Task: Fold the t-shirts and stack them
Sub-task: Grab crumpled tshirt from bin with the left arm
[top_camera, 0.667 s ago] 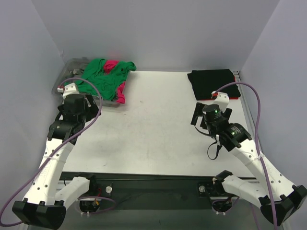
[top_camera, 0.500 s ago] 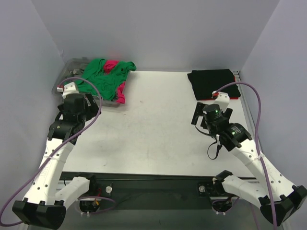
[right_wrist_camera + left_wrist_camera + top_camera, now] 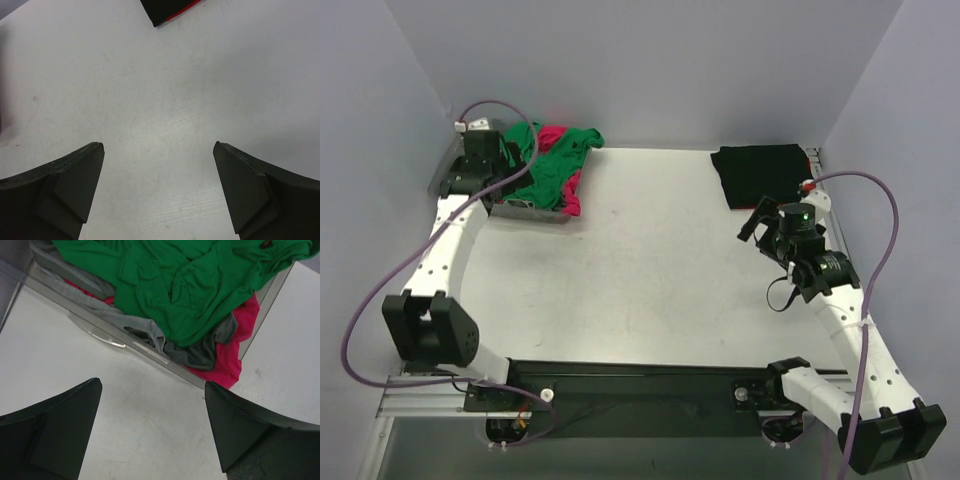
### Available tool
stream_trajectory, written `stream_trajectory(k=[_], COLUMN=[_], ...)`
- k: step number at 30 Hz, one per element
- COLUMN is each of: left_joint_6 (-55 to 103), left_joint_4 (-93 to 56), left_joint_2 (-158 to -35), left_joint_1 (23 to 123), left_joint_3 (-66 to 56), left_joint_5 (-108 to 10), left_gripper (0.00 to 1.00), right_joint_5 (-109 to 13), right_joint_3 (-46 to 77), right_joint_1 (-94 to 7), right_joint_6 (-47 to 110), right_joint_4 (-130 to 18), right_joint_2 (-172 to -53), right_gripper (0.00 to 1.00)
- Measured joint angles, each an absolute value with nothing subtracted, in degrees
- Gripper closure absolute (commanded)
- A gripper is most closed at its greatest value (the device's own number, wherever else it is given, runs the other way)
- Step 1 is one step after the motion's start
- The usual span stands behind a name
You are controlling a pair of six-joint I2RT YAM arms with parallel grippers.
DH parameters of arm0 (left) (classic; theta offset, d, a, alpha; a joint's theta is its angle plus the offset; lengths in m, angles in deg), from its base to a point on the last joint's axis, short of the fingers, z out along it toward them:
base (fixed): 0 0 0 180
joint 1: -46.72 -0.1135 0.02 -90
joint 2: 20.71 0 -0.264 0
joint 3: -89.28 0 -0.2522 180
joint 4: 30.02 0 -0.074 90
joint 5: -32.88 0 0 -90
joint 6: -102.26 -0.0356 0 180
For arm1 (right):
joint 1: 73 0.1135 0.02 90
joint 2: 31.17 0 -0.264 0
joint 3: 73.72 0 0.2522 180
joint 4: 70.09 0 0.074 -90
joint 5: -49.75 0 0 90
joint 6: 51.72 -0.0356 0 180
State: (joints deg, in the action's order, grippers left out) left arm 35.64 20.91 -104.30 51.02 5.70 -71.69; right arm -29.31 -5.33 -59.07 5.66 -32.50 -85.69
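**Left arm's moving toward the bin, nothing grabbed yet**

Your left jaws (image 3: 152,385) are spread wide and empty, moving in just short of the clear bin (image 3: 100,332) in the far left corner. The green shirt (image 3: 200,285) is heaped on top in there and spills over the rim. The grey shirt (image 3: 200,352) and pink shirt (image 3: 235,357) are squashed underneath and poke out the near side. It's the unsorted pile, so green is the one you can actually get at first.

Your right jaws (image 3: 158,146) are wide apart too, holding nothing, over bare table (image 3: 650,270) a bit in front of the black shirt (image 3: 765,172). That one lies flat in a neat rectangle at the far right corner. I'd read it as already folded and the start of the stack. There's a strip of red (image 3: 175,12) under its edge, can't tell what it is.

My guess is one done, three to go. I'd pinch a bunched bit of green near the rim and drag it to the open middle, where both arms can reach to flatten it. Watch the grey doesn't come along for the ride.
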Motion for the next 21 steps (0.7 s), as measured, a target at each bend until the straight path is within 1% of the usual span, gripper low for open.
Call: stream_trajectory(k=[9,15,21], left_joint_6=[32.2,28.8,27.8], left_joint_4=[21.7,26.7,29.7], left_joint_2=[-128.1,-143.7,-150.4], left_joint_1=[50.0,50.0,49.6], left_joint_3=[27.8,44.6,46.6], left_joint_5=[-70.3,-72.3,-73.4], left_gripper=[0.07,0.09,0.1], right_joint_5=[-35.8,-38.3,-40.5], right_joint_3=[-3.9,-1.2,0.4], right_joint_1=[-62.8,-64.9,-66.2], right_joint_6=[5.7,6.2,6.6], right_joint_4=[-34.9,-36.3,-36.6], right_joint_2=[-91.5,-95.6,-97.9], right_gripper=[0.0,0.0,0.01])
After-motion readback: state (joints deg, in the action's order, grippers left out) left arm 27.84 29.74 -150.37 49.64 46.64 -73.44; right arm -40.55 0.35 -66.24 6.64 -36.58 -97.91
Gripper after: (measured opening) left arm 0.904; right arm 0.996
